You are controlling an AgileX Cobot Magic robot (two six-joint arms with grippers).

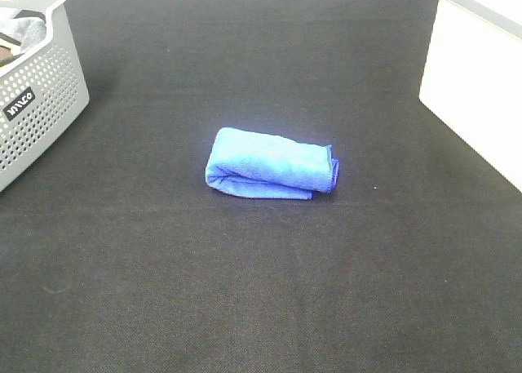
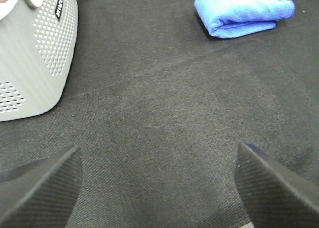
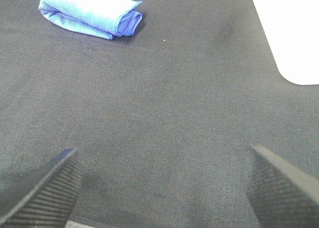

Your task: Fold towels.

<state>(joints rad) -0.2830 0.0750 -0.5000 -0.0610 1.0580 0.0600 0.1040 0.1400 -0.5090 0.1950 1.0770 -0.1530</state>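
The royal-blue towel (image 1: 270, 163) lies folded into a small thick bundle at the middle of the black cloth-covered table, its darker stitched edge at its right end. It also shows in the left wrist view (image 2: 244, 12) and the right wrist view (image 3: 90, 11). Neither arm appears in the high view. My left gripper (image 2: 157, 188) is open and empty, high over bare black cloth, well away from the towel. My right gripper (image 3: 162, 185) is open and empty too, also far from the towel.
A grey perforated basket (image 1: 41, 95) stands at the table's far left with grey cloth inside; it also shows in the left wrist view (image 2: 37, 53). A white surface (image 1: 477, 71) borders the table's right edge and shows in the right wrist view (image 3: 289, 28).
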